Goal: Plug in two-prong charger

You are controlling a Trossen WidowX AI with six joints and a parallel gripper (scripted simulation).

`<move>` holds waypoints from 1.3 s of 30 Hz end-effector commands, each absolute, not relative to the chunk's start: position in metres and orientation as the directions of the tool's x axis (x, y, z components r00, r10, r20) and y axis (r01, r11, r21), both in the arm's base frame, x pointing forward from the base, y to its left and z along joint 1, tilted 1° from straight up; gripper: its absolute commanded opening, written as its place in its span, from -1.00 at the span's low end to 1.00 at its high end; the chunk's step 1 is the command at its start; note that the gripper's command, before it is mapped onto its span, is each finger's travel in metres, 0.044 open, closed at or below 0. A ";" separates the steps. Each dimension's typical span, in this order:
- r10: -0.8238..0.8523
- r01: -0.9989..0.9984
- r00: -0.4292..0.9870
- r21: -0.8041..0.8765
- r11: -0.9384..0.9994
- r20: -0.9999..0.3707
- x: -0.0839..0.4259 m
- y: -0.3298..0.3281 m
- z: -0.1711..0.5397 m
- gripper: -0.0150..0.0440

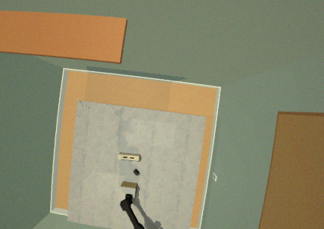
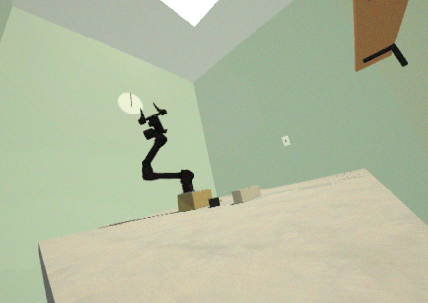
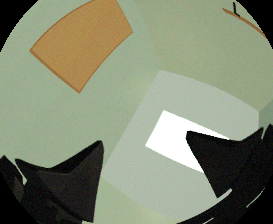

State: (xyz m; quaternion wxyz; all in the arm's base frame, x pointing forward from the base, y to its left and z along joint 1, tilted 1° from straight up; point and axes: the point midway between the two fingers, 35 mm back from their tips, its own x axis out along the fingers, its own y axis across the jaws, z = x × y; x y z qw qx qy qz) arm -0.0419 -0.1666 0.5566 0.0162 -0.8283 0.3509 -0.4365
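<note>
Top view. The charger (image 1: 136, 171) (image 2: 214, 202), small, dark and blocky, lies on the counter (image 1: 101, 135) (image 2: 222, 248) between the strip (image 1: 129, 157) (image 2: 247, 193) and the block (image 1: 129, 185) (image 2: 194, 200) by the arm (image 1: 128, 211) (image 2: 163, 175). It is apart from both and looks turned relative to the strip. Risk: a grasp that keeps that skew would bring the prongs in at an angle, and the shutter would likely refuse them. The strip is a cream, straight-edged bar with two dark outlets; these sit close together, so a small sideways error could pick the wrong one. Nothing visible anchors the strip; a hard push might slide it. The counter is mottled grey, stone-like, matte.

Exterior view. The arm is black, jointed and angular, folded high above the counter. The end effector (image 2: 153, 111) (image 3: 147, 141) points upward, fingers apart, holding nothing. A long swing down is needed; a low sweep could knock the charger. The block is tan and box-shaped.

Wrist view. Two dark, pointed fingers stand wide apart before a white ceiling panel (image 3: 169, 135). Neither charger nor strip shows here, so alignment cannot be judged from this view.
</note>
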 end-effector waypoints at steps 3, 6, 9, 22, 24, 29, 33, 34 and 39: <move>-0.576 -0.610 0.386 -0.269 -0.746 0.721 -0.034 -0.158 0.560 1.00; -0.537 -0.684 0.416 -0.137 -0.717 0.734 -0.017 -0.140 0.565 1.00; -0.497 -0.742 0.448 -0.002 -0.671 0.743 0.000 -0.123 0.569 1.00; -0.348 -0.806 0.585 0.477 -0.349 0.733 0.068 -0.064 0.565 1.00; -0.324 -0.790 0.612 0.545 -0.280 0.721 0.081 -0.055 0.562 1.00; -0.269 -0.720 0.683 0.687 -0.095 0.679 0.114 -0.034 0.551 1.00; -0.230 -0.638 0.740 0.768 0.058 0.632 0.140 -0.020 0.539 1.00; -0.221 -0.615 0.753 0.783 0.096 0.619 0.147 -0.017 0.535 1.00; -0.182 -0.485 0.820 0.828 0.283 0.543 0.179 -0.002 0.515 1.00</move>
